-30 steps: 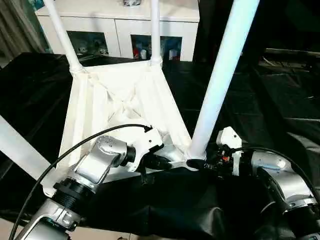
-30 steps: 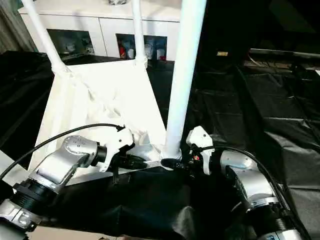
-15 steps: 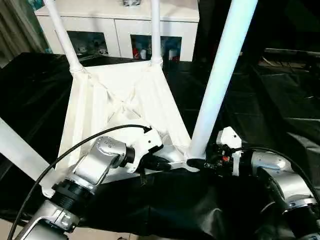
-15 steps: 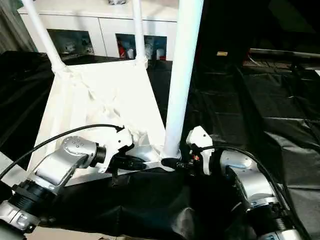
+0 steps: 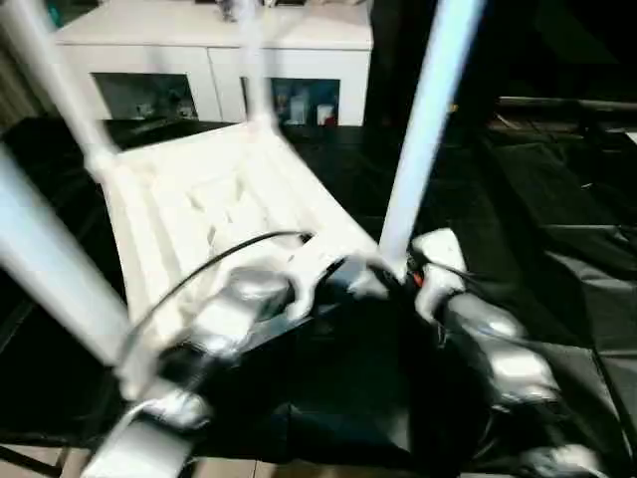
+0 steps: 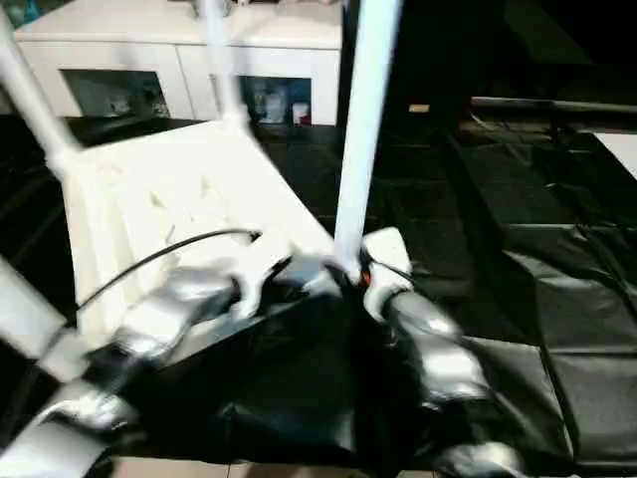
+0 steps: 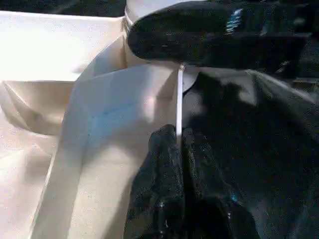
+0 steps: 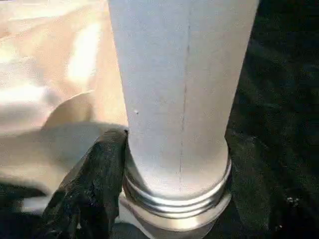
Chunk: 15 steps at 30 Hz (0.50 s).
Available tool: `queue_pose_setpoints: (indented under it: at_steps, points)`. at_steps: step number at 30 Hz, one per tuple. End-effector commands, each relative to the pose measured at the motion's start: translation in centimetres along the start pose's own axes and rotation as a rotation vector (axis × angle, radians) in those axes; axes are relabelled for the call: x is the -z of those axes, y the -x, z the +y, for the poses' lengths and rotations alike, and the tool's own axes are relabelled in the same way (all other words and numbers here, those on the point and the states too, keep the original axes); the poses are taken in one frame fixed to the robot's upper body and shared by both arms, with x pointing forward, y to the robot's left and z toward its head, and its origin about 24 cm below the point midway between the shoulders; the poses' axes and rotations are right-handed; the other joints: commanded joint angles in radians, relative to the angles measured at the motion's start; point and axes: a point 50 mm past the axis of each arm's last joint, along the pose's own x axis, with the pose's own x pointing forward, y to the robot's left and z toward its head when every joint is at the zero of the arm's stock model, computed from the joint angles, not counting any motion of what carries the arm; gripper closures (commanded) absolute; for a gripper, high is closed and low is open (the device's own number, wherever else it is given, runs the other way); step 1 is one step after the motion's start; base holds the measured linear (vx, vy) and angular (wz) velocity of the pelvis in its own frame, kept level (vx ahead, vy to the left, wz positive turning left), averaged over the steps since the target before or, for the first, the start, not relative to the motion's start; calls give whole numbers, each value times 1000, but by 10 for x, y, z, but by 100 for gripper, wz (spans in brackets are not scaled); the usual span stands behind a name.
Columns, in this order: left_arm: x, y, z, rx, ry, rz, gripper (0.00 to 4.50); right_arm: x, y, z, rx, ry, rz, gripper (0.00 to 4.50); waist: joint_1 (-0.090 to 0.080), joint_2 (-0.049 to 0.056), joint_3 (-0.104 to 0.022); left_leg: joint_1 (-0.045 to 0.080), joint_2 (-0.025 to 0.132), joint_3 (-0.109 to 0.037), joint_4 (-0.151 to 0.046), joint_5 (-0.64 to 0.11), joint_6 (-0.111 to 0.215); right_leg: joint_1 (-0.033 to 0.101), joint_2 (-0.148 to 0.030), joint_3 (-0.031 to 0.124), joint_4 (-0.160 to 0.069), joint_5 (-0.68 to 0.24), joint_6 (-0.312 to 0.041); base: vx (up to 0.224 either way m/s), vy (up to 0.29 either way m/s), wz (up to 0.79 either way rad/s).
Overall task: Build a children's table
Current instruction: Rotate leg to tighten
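Note:
The children's table lies upside down on black cloth, its white ribbed underside [image 5: 189, 199] facing up with tubular legs standing in the corner sockets. Both grippers meet at the near right corner. In the left wrist view my left gripper [image 7: 178, 144] is shut on the tabletop's thin rim. My right gripper [image 8: 178, 142] is closed around the base of the near right leg [image 8: 179, 84], and one black finger [image 8: 94, 184] presses against the leg just above its threaded collar. In the head view that leg [image 5: 423, 129] rises between my left gripper [image 5: 348, 279] and right gripper [image 5: 403, 274].
A white glass-door cabinet [image 5: 199, 60] stands behind the table. Black sheeting [image 5: 537, 229] covers the work surface to the right and front. Another leg [image 5: 50, 269] slants up at the near left, and two more [image 5: 251, 60] stand at the far corners.
The table and both arms have blurred in the head view, so they are moving. Both grippers stay at the near right corner, on the rim and the leg.

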Motion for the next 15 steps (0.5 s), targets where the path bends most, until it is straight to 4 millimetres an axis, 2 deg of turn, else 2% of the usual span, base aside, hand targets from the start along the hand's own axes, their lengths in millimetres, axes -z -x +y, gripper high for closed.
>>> queue_pose_setpoints:
  at_steps: [1,2,5,6,7,8,10,11,12,13,14,15]
  points:
    - [12,-8,-1,-58,27,32,450,22,-2,10,20,38,107,187,0,-16,-40,7,17,-18,-78,-362,-2,22,-32,18,-97,-501,-116,0,0,0]
    - [11,-10,0,-71,15,39,450,19,-4,20,-7,15,81,187,1,-15,-41,11,18,-18,-77,-369,1,19,-32,19,-98,-490,-119,0,0,0]
    - [10,-12,-1,-60,-11,40,450,10,-5,29,-75,-16,8,187,4,-15,-41,5,18,-17,-78,-364,14,23,-34,20,-96,-473,-121,0,0,0]
    - [9,-11,-2,-41,-22,39,450,4,-3,28,-97,-38,-42,152,6,-13,-41,3,20,-17,-79,-359,18,24,-35,21,-95,-468,-122,0,0,0]
    - [9,-9,-3,-17,-27,36,450,-2,-1,25,-115,-58,-87,117,6,-13,-42,5,20,-16,-78,-361,22,23,-35,21,-96,-465,-122,0,0,0]
    - [10,-8,-4,-5,-27,34,450,-4,0,23,-123,-65,-105,117,11,-13,-44,6,21,-14,-77,-352,28,22,-36,23,-96,-453,-126,0,0,0]
    - [11,-6,-4,28,-50,35,450,-11,4,11,-125,-63,-142,107,11,-15,-45,-6,23,-16,-80,-313,39,33,-36,22,-86,-399,-144,0,0,0]
    - [11,-6,-4,28,-50,35,450,-11,4,11,-125,-63,-142,95,12,-13,-45,-4,24,-16,-81,-311,39,32,-36,21,-86,-393,-148,0,0,0]
    - [13,-4,-4,57,-53,49,450,-15,8,4,-172,-51,-153,83,11,-17,-45,-4,25,-14,-79,-302,41,33,-35,22,-84,-370,-157,0,0,0]
    - [15,-1,-5,82,-52,56,450,-18,13,0,-230,-35,-152,75,15,-16,-46,-4,26,-15,-78,-285,48,40,-34,22,-79,-338,-164,0,0,0]
    - [15,1,-5,104,-54,57,450,-19,17,-3,-286,-14,-144,64,14,-16,-45,-6,28,-14,-78,-280,54,39,-35,24,-78,-323,-172,0,0,0]
    - [16,4,-6,134,-55,59,450,-20,23,-7,-360,24,-126,64,15,-16,-45,-7,28,-14,-77,-279,63,44,-34,22,-75,-308,-180,0,0,0]
